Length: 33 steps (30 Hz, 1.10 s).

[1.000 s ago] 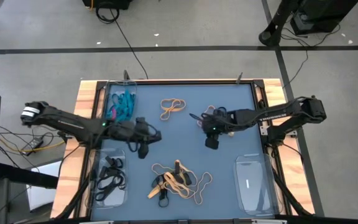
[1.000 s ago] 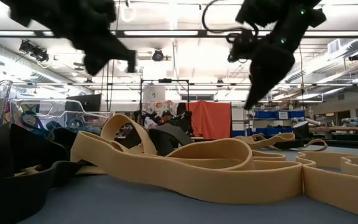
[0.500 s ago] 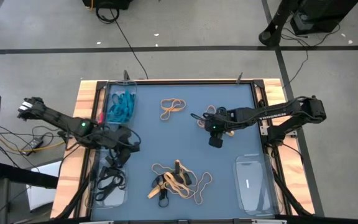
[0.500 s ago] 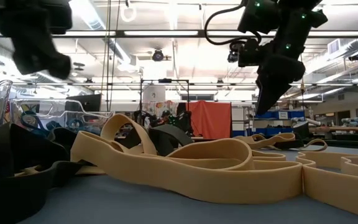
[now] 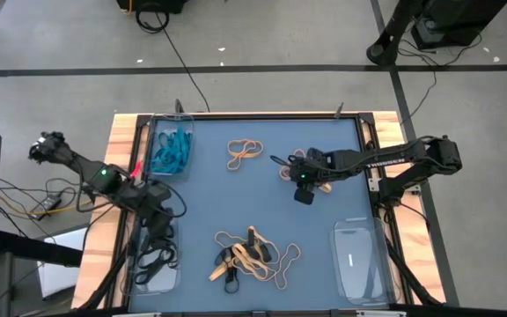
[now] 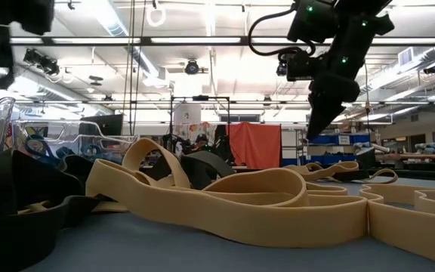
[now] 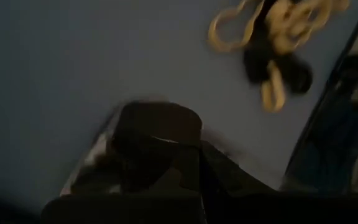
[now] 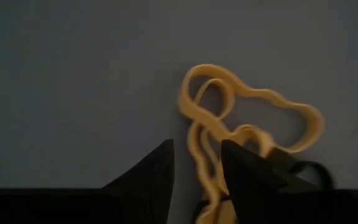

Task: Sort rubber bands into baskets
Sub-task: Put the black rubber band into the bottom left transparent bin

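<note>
My left gripper [image 5: 158, 225] is over the far end of the near-left clear basket [image 5: 139, 275], which holds black rubber bands [image 5: 155, 257]. It is shut on a black rubber band [image 7: 159, 124]. My right gripper [image 5: 303, 195] is open and points down above a cluster of tan rubber bands [image 5: 311, 172] right of centre. In the right wrist view its fingers [image 8: 157, 171] stand on either side of a tan strand [image 8: 199, 146], above it. A far-left basket [image 5: 158, 125] holds teal bands [image 5: 171, 150]. A mixed tan and black pile [image 5: 249, 255] lies near the front. My left gripper holds a black rubber band whose loop [image 7: 160, 115] sticks out past its fingertips. The place of contact is lost in dark blur, so which part of the band it has cannot be told.
A near-right clear basket [image 5: 359, 260] stands by the front right corner. Two tan bands [image 5: 245, 151] lie at the far centre. A black band [image 8: 306, 167] lies with the tan cluster. Wooden frame rails [image 5: 117, 158] border the blue mat.
My left gripper has gone from the table's centre toward the left and near edges, to a spot over the near-left basket. My right gripper has stayed over the tan cluster, shifting a little toward the far edge.
</note>
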### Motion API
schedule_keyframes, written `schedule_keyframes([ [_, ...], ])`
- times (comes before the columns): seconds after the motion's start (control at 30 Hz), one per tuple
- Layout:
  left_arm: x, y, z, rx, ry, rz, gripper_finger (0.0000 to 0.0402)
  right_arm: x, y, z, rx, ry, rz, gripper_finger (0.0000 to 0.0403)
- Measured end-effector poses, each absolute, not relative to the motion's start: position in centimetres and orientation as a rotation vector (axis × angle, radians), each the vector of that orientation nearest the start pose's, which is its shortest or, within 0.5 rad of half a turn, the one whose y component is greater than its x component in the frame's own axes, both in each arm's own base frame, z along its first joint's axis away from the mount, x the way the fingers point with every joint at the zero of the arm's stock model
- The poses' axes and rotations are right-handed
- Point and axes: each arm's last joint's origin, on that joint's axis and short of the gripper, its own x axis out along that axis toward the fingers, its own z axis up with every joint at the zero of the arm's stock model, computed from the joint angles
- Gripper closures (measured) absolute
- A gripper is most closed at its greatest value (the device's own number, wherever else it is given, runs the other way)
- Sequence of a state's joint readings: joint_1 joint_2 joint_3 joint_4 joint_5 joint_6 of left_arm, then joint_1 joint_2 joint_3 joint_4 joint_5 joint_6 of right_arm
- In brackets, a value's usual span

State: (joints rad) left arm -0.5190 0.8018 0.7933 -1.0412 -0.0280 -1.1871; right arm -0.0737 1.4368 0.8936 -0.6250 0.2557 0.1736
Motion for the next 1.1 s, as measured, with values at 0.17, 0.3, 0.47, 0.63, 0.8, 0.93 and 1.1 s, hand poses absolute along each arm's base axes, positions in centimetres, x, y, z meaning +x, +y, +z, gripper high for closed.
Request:
schedule_keyframes([
  [0.17,10.6,-6.6,25.6,-0.757,1.3,0.327,0.0401,26.1,-3.1,20.2,-0.034,1.141,-0.429,0.0258],
  [0.3,11.1,-7.1,24.7,-0.731,1.427,0.387,0.0401,26.3,-3.1,20.3,-0.033,1.124,-0.414,0.0261],
  [0.47,12.2,-7.9,23.6,-0.691,1.507,0.424,0.0397,26.7,-3.0,20.4,0.035,1.083,-0.388,0.0261],
  [0.63,13.4,-8.8,22.6,-0.655,1.574,0.387,0.0357,26.6,-2.8,20.3,0.059,1.1,-0.35,0.0256],
  [0.8,14.2,-9.5,22.1,-0.644,1.6,0.287,0.0285,26.3,-2.9,20.2,0.057,1.125,-0.355,0.0239],
  [0.93,14.5,-9.6,22.1,-0.648,1.594,0.236,0.0243,26.2,-4.1,20.2,0.134,1.115,-0.445,0.0221],
  [1.1,15.0,-9.4,23.3,-0.592,1.473,0.314,0.0233,25.8,-6.3,18.9,0.275,1.169,-0.588,0.0211],
])
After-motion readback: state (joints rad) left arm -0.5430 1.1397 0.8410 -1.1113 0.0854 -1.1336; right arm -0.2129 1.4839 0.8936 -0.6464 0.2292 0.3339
